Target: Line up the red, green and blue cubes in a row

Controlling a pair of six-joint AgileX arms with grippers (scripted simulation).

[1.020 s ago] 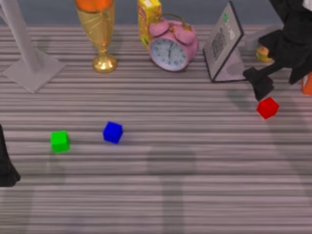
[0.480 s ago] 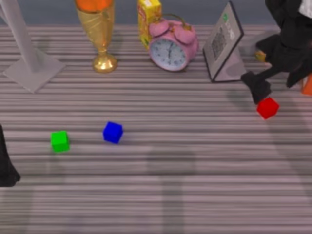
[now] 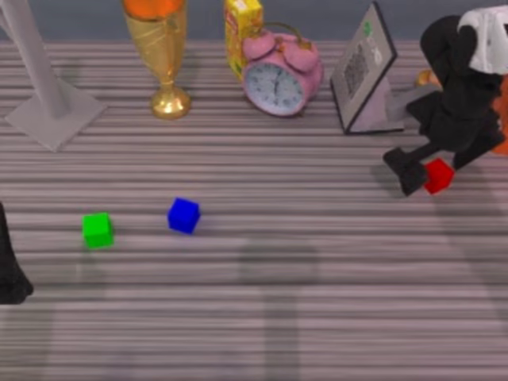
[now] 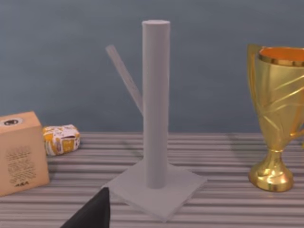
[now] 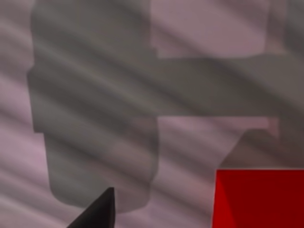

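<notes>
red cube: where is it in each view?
Top view: red cube at the table's right, under the right claw.
Left wrist view: not in it.
Right wrist view: fills the lower right corner, cut off by the frame.
Shared landmark: the striped table, in all three views.

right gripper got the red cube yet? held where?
Not held. The right gripper is open, with one finger beside the red cube and the other side hidden by the arm. The left gripper is parked at the left edge.
</notes>
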